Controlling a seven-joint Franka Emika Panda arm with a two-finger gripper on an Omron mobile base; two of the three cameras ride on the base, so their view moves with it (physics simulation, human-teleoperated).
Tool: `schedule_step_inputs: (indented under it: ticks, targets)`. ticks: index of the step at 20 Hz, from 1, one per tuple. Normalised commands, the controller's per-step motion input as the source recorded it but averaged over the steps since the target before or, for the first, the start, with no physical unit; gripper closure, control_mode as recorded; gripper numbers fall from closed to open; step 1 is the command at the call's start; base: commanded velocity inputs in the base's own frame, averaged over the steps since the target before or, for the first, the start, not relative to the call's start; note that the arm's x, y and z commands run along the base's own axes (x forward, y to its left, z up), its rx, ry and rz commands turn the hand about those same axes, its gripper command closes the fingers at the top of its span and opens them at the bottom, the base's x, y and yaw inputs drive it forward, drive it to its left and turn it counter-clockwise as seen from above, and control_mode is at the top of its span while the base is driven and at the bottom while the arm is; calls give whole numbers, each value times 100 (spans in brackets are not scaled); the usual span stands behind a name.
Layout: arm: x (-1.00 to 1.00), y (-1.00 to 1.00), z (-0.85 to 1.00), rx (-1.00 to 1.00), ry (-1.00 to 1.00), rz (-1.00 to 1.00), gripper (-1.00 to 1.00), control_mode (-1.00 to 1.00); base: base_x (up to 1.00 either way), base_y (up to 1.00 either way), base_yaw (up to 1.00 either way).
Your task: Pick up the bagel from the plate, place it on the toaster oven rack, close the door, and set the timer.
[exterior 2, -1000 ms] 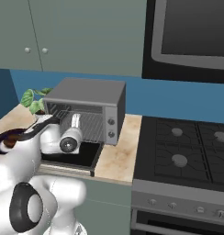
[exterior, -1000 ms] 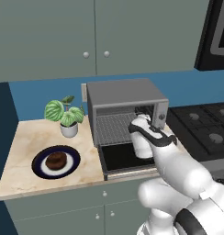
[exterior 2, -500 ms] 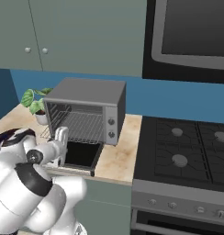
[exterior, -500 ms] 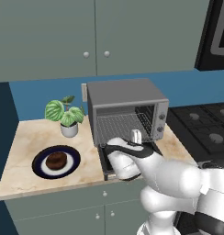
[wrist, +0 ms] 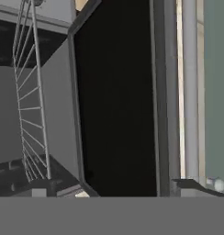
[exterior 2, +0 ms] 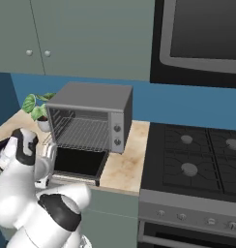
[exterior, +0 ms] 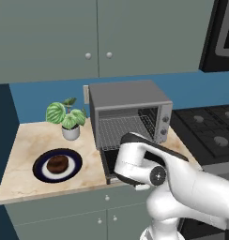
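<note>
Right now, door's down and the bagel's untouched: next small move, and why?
Probably swing the gripper left toward the plate. The door lies open, the rack is bare, the bagel sits on the plate, and the jaws look open and empty.

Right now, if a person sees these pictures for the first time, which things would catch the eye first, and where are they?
The toaster oven stands on the counter with its door dropped flat open and the wire toaster oven rack bare inside. The big white arm bends low in front of it, its hand by the door's left edge. To the left, the dark bagel sits on the plate, before a potted plant.
</note>
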Motion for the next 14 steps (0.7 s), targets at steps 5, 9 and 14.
schedule_step_inputs:
  ticks: [5,9,14]
  targets:
    - [-68,39,100,0,11,2,-100,-100,0,0,0]
    - [-35,34,100,3,12,1,-100,-100,0,0,0]
    - [-13,35,100,3,12,0,-100,-100,0,0,0]
